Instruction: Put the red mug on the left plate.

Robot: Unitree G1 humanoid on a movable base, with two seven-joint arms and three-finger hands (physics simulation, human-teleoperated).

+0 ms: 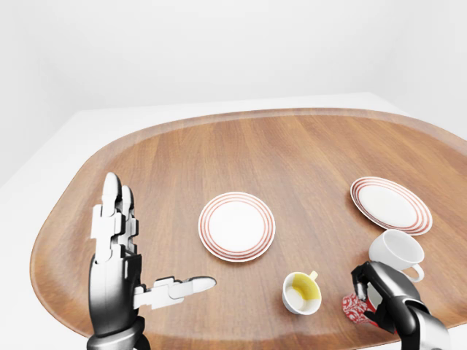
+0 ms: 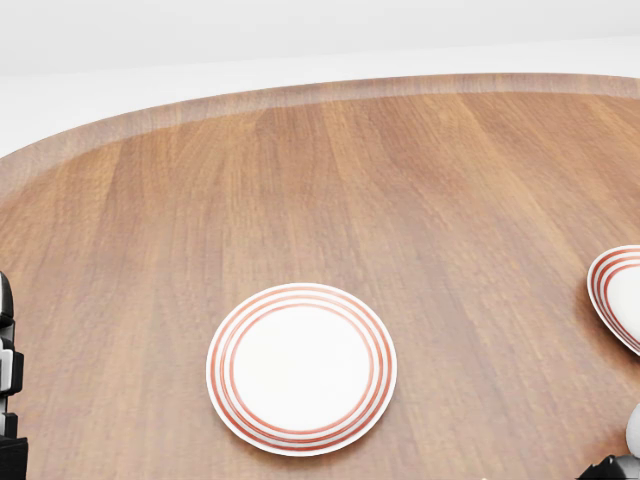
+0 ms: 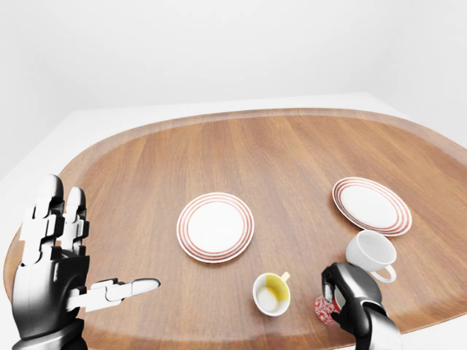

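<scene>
While the wooden table (image 1: 292, 153) holds two plates and three mugs, only one of each matters to the task; the left plate (image 1: 236, 226), white with red rings, lies near the middle of the left-eye view, and the right plate (image 1: 390, 205) lies well apart toward the right edge. A yellow mug (image 1: 301, 292) stands below and to the right of the left plate; a white mug (image 1: 398, 252) lies tipped just below the right plate; the red mug (image 1: 355, 308) sits at the bottom right, near the table's lower rim. Its body is half hidden by the right hand (image 1: 384, 295), whose dark fingers curl round it. At lower left the left hand (image 1: 120, 273) is held upright, fingers spread and thumb stretched out, touching nothing. Bare wood runs between the red mug and the left plate apart from the yellow mug; the table's upper half is open.
</scene>
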